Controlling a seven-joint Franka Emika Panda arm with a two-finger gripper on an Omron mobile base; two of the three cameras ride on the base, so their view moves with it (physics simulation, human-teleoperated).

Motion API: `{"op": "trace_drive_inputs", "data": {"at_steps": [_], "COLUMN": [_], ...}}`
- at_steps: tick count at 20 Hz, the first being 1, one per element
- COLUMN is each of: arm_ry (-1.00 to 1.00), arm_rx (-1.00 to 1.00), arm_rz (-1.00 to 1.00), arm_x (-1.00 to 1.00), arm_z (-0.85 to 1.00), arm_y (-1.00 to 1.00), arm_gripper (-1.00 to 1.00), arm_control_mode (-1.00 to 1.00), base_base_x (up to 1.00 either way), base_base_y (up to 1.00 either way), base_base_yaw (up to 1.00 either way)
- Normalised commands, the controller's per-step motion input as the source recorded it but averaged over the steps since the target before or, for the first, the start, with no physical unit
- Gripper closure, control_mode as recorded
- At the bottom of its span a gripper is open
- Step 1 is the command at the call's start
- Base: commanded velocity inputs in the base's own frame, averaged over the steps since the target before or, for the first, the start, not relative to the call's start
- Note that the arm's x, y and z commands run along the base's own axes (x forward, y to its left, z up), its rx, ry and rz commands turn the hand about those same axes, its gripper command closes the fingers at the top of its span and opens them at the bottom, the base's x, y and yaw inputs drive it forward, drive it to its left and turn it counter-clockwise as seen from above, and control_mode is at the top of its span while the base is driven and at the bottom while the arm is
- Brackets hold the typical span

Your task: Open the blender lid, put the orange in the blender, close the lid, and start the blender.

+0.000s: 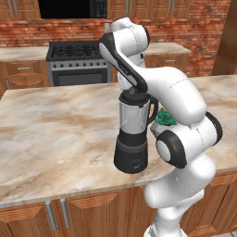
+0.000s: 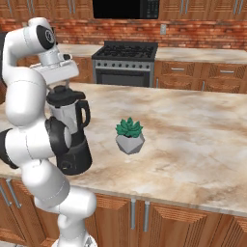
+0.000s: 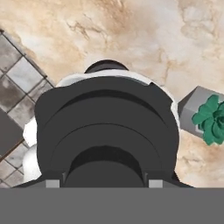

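The blender [image 1: 132, 155] [image 2: 77, 157] stands on the marble island counter near its front edge, with its black base, clear jar and side handle. The black blender lid [image 1: 134, 98] [image 2: 65, 96] [image 3: 107, 127] sits on the jar's top. My gripper [image 3: 104, 183] is directly above it, pointing down, with one fingertip on each side of the lid's raised central knob and closed against it. In the base views the hand [image 2: 57, 72] hangs just over the lid. The orange is out of view.
A green succulent in a grey faceted pot [image 1: 165, 119] [image 2: 129, 135] [image 3: 210, 120] stands on the counter [image 2: 193, 140] just right of the blender. A stove [image 1: 76, 62] [image 2: 125, 62] and wooden cabinets line the back brick wall. Tiled floor [image 3: 17, 87] lies beyond the counter's edge.
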Motion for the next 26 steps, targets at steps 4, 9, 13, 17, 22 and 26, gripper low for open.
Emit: {"op": "trace_drive_inputs", "data": {"at_steps": [4, 9, 13, 17, 22, 26], "arm_ry": [0.06, 0.08, 0.02, 0.0, 0.0, 0.0], "arm_rx": [0.0, 0.0, 0.0, 0.0, 0.0, 0.0], "arm_rz": [0.08, 0.07, 0.04, 0.0, 0.0, 0.01], "arm_x": [0.0, 0.01, -0.02, 0.0, 0.0, -0.05], "arm_z": [-0.16, -0.29, -0.21, -0.02, 0.01, 0.29], "arm_y": [0.0, 0.0, -0.02, -0.01, 0.0, -0.01], "arm_gripper": [1.0, 1.0, -1.0, -1.0, -1.0, -1.0], "arm_control_mode": [-1.0, -1.0, -1.0, -1.0, -1.0, -1.0], "base_base_x": [0.0, 0.0, 0.0, 0.0, 0.0, 0.0], "base_base_y": [0.0, 0.0, 0.0, 0.0, 0.0, 0.0], "base_base_yaw": [0.0, 0.0, 0.0, 0.0, 0.0, 0.0]}}
